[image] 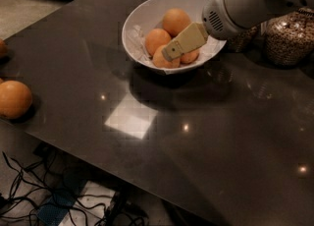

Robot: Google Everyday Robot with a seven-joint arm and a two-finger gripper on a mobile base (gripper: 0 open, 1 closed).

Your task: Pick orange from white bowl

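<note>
While the gripper [168, 53] (grip unclear) hovers above the white bowl [139, 19], its tip overlaps the frontmost orange [162, 63].

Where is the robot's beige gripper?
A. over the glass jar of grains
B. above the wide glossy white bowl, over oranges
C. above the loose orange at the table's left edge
B: the beige gripper is above the wide white bowl, its tip over the front orange.

A single camera looks down at a slant across the dark table [221, 146] from its near side, close enough that the table fills most of the view. The white bowl [140, 21] sits upper middle. The gripper [170, 52] is over it, entering from the upper right. Cables [29, 195] show lower left.
</note>
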